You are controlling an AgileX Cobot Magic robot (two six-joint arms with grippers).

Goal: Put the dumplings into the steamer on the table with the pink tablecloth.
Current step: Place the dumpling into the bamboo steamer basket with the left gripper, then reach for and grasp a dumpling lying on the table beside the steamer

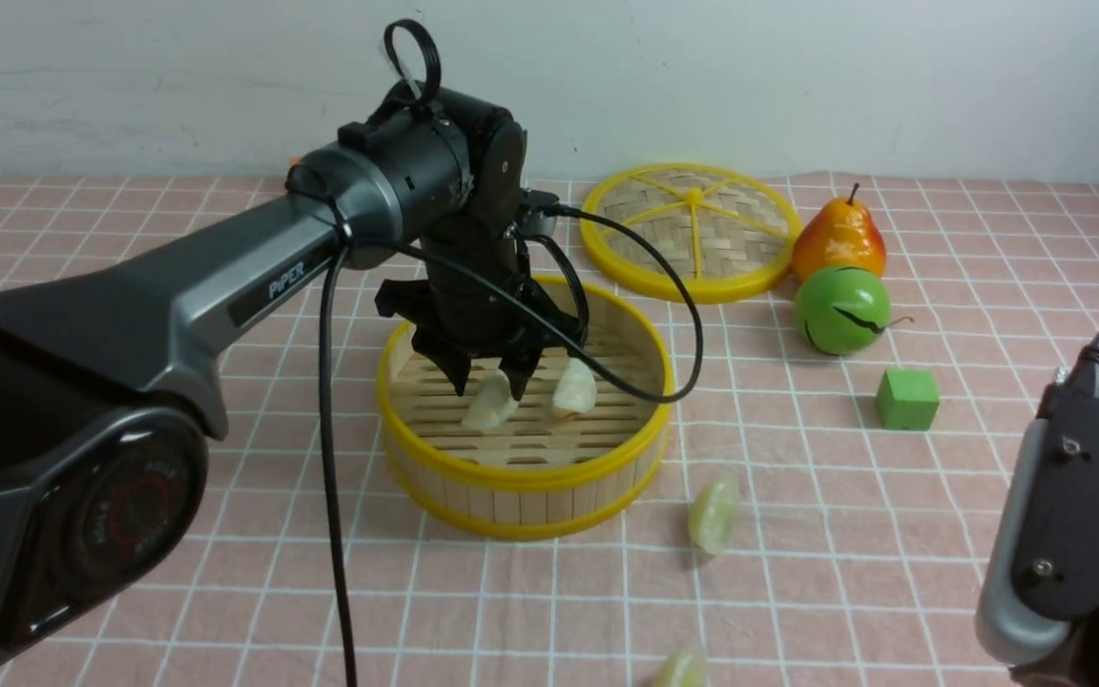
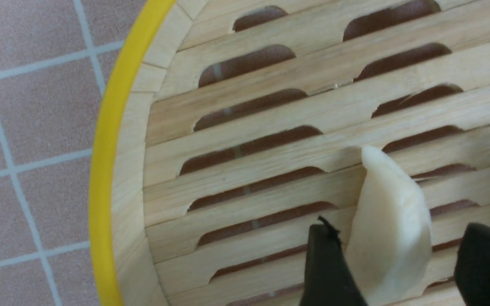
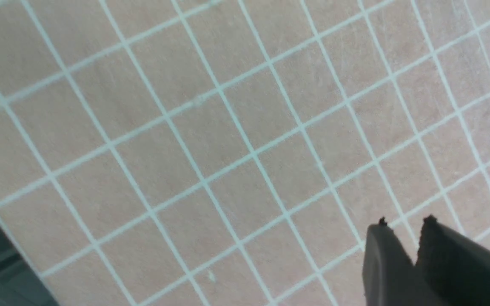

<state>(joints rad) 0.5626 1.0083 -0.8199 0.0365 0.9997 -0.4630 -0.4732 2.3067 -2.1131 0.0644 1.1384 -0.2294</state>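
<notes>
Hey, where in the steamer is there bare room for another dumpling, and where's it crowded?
Bare: the steamer's floor between its front rim and the two dumplings, and the slats by its left wall. Crowded: the middle, where both dumplings lie close together under the left gripper.

Flat woven yellow-rimmed bamboo lid (image 1: 692, 232) lay at rear; orange-yellow pear (image 1: 839, 239) just behind round green fruit (image 1: 841, 310); small green cube (image 1: 906, 398) nearby.
</notes>
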